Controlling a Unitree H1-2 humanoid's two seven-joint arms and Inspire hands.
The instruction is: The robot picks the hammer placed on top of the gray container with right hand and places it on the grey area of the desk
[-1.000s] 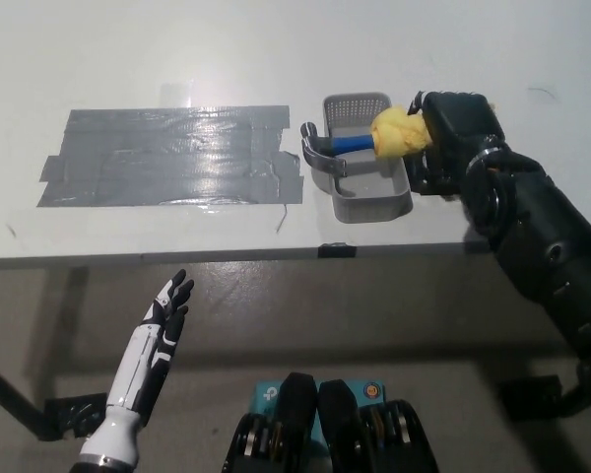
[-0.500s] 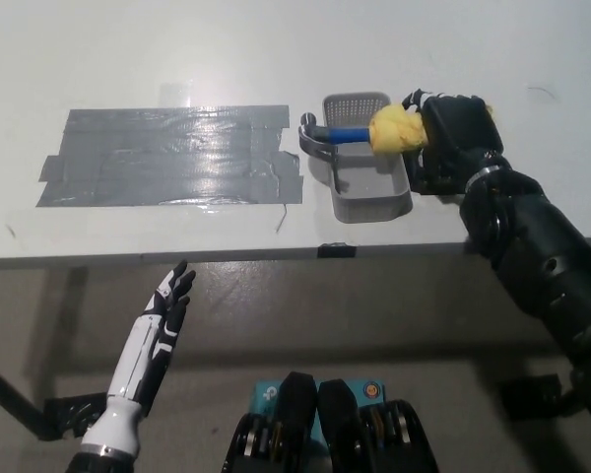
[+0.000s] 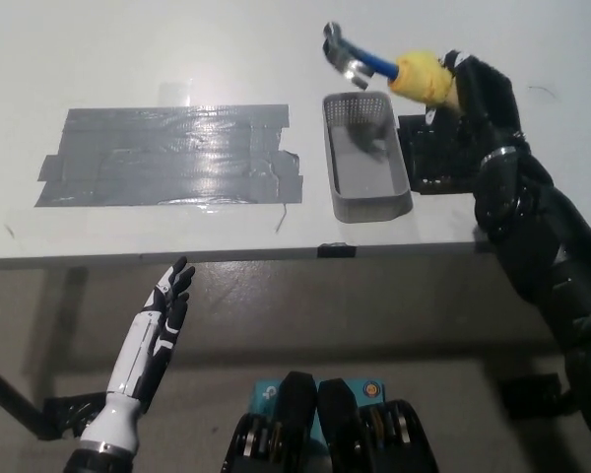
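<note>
The black right hand (image 3: 470, 87) is closed around the yellow grip of the hammer (image 3: 379, 64), holding it in the air above the far end of the gray container (image 3: 366, 158). The hammer is tilted, its blue shaft running up and to the picture's left from the grip, with the metal claw head at the top, clear of the container and of the desk (image 3: 158, 49). The black arm runs down from the hand to the picture's lower right, passing just beside the container's right wall.

The gray container is a narrow rectangular bin standing on the white desk near its front edge. Its far end wall is perforated with small holes. Nothing lies inside it; only a dark shadow falls on its bare floor near the far end.

Just beside the container, on the picture's left, is the grey area (image 3: 167, 156), a wide patch of overlapping strips of grey tape stuck flat on the desk, with nothing on it.

The white left hand (image 3: 165, 313) rests below the desk edge at the lower left, empty, fingers extended and apart.
</note>
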